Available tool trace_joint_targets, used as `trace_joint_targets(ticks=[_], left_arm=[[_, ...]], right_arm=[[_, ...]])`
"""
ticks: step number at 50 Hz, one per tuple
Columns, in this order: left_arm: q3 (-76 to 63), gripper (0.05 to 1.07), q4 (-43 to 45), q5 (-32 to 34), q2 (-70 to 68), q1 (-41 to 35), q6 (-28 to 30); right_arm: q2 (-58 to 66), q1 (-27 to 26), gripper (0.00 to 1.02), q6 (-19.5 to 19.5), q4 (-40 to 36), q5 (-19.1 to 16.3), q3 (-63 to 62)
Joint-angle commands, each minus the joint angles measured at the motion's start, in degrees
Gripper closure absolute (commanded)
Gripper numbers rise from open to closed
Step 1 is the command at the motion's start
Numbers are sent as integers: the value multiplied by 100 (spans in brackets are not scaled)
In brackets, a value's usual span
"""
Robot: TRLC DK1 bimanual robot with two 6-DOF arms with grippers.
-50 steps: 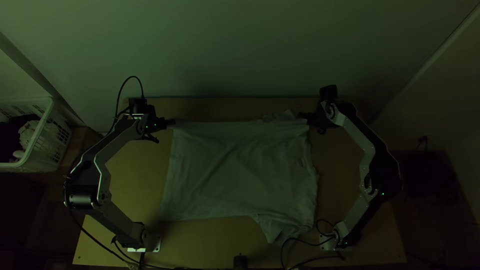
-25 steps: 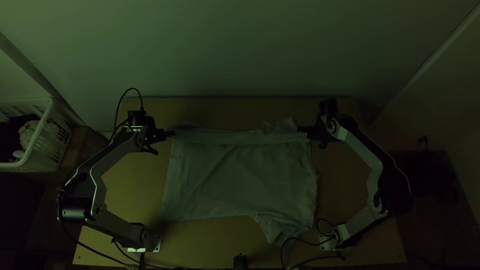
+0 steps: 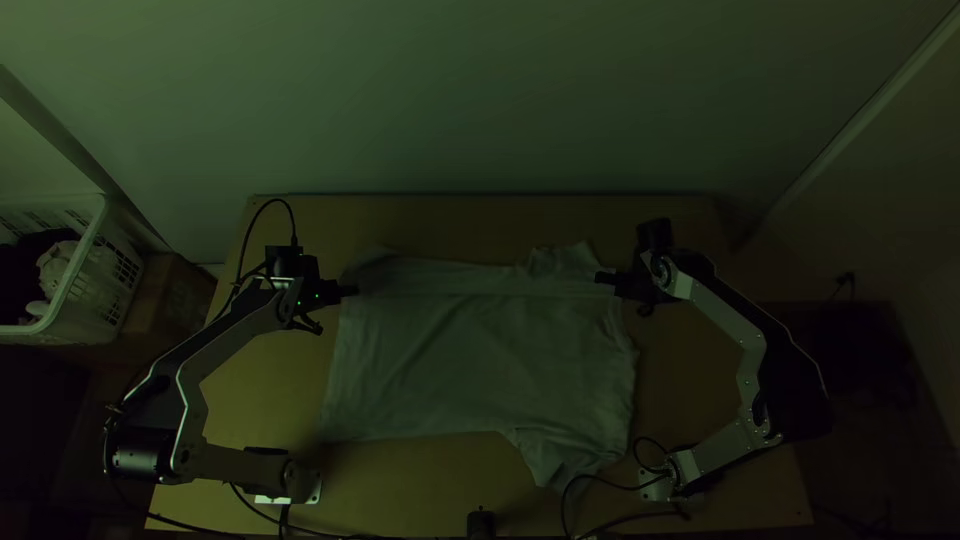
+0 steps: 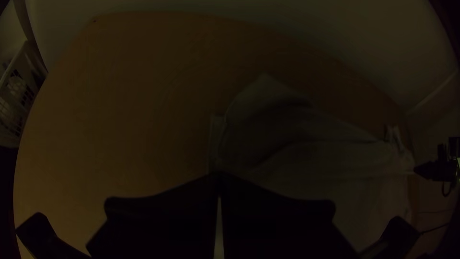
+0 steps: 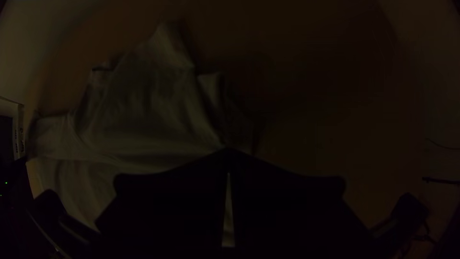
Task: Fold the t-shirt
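Observation:
The pale t-shirt (image 3: 470, 360) lies on the table, a strip along its far side folded over, with a sleeve jutting toward the near edge at right. At the shirt's far left side is my left gripper (image 3: 350, 290); in the left wrist view the left gripper (image 4: 219, 177) is shut on the shirt's fold (image 4: 287, 158). My right gripper (image 3: 603, 277) is at the far right side; in the right wrist view the right gripper (image 5: 228, 156) is shut on the cloth (image 5: 143, 124). The fingertips hide the pinched parts.
A white basket (image 3: 75, 290) holding cloth items stands off the table's left side. Bare wooden table (image 3: 480, 215) stretches beyond the shirt up to the wall. Cables loop beside both arm bases, and a small black object (image 3: 481, 522) sits at the near edge.
Both grippers have moved toward the table's near side, drawing the upper edge over into a strip on the shirt. A corner and a bunched part now show beyond the fold.

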Motion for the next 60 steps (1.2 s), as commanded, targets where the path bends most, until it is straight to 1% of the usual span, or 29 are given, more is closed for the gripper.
trace_joint_targets(ticks=[1,26,27,28,29,30,31,32,34,36,37,39,41,44,48,51,60], left_arm=[[-413,105,148,38,-169,-75,-156],[-1283,105,868,-14,-11,13,-42],[-1292,103,868,-14,-11,13,-15],[-1301,98,868,-14,-20,13,-15],[-1301,89,868,-14,-29,13,-7],[-1310,80,868,-14,-46,13,20],[-1318,74,860,-14,-82,13,37],[-1318,69,860,-14,-117,13,64],[-1310,59,851,-14,-231,22,125],[-1310,48,842,-14,-398,57,134],[-1301,43,816,-14,-477,83,143],[-1239,36,745,3,-600,136,152],[-1108,31,570,56,-697,180,169],[-923,25,271,109,-837,215,266],[-650,19,-239,214,-1048,215,380],[-527,19,-485,223,-1277,215,415],[-422,19,-1206,249,-2085,136,565]], right_arm=[[-152,-16,100,2,119,93,-259],[67,-34,100,29,813,129,-874],[67,-34,100,38,813,137,-874],[59,-34,99,38,813,137,-883],[59,-34,98,38,813,129,-883],[32,-34,93,46,804,129,-883],[6,-34,85,46,804,129,-892],[-38,-34,75,55,796,129,-900],[-188,-42,53,64,796,129,-935],[-372,-34,33,90,787,129,-962],[-478,-34,26,99,787,129,-971],[-671,-25,17,99,787,129,-971],[-847,-25,14,108,787,129,-953],[-1119,-16,13,99,787,129,-927],[-1480,-7,7,90,708,129,-900],[-1734,2,5,90,576,129,-874],[-2446,98,4,90,-39,120,-804]])
